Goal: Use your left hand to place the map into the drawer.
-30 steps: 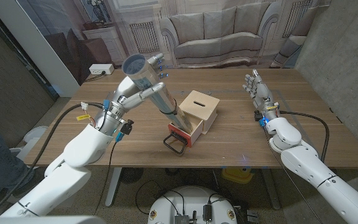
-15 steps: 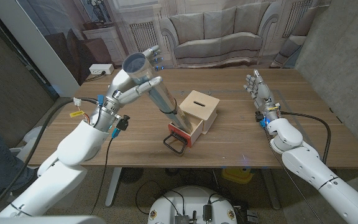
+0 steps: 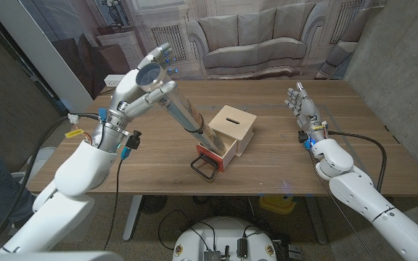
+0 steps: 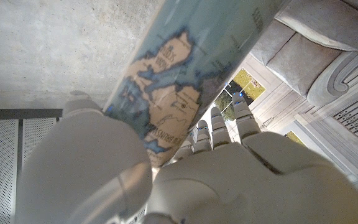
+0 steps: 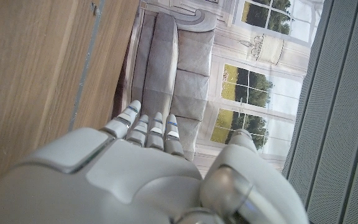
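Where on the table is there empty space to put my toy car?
Bare wood lies between the wooden box and the right hand, and along the table's near edge. The middle is crowded: the rolled map, held by the left hand, leans into the open drawer.

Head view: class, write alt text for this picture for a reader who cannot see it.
The robot's left hand holds a rolled map tilted, its lower end in the open red drawer of a small wooden box on a wooden table. The right hand waits open, fingers up, to the box's right.
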Available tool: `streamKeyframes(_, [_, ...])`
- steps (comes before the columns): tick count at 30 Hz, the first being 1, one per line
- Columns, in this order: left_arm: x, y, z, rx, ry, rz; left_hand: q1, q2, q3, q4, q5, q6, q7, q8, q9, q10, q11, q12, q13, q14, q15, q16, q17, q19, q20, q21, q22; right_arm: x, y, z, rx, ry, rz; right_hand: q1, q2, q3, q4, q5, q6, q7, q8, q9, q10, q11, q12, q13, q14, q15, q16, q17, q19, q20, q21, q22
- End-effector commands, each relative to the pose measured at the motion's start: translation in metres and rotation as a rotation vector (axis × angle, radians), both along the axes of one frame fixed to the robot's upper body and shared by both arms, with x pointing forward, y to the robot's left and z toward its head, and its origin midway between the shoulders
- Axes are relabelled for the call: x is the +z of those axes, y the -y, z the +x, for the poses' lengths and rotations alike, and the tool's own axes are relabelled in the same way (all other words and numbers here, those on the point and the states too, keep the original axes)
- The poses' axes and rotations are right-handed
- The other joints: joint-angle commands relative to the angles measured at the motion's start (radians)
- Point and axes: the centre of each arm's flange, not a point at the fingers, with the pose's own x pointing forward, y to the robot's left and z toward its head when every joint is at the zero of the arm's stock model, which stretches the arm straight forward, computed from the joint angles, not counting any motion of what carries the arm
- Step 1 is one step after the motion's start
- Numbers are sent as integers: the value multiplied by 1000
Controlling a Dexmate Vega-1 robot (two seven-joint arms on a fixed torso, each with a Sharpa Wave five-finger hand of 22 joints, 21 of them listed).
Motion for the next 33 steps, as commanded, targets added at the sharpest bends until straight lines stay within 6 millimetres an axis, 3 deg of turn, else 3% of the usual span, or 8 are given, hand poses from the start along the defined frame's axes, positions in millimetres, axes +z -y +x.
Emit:
streamKeyframes(1, [2,-14,-2,40,-2,-48,-6,1,-7,4,9,6,-1,3,0,1,-2,5,-1,-2,1,6,0,-7,3,6,3,0,-2,3,1,-8,2,1,7,2,-3,-2,-2,0,-2,3,8,0,2,3,1,2,-3,4,11,-11,-2,2])
streamKeyframes(19, [16,-29,-13,107,20,-97,-8,2,-9,5,12,11,-4,6,-1,2,-2,7,-1,-3,2,8,0,-8,3,8,3,-1,0,6,4,-11,5,1,8,1,-4,-2,-2,-1,-2,3,7,1,2,3,2,3,-3,4,10,-10,-2,2])
streamKeyframes(33, [13,-40,-16,139,5,-146,-9,3,-11,6,15,13,-5,6,-1,4,-3,8,-2,-3,1,8,0,-9,3,9,3,0,0,6,5,-13,5,1,9,1,-5,-3,-3,0,-2,3,7,2,2,3,-1,2,-4,4,10,-10,-2,2])
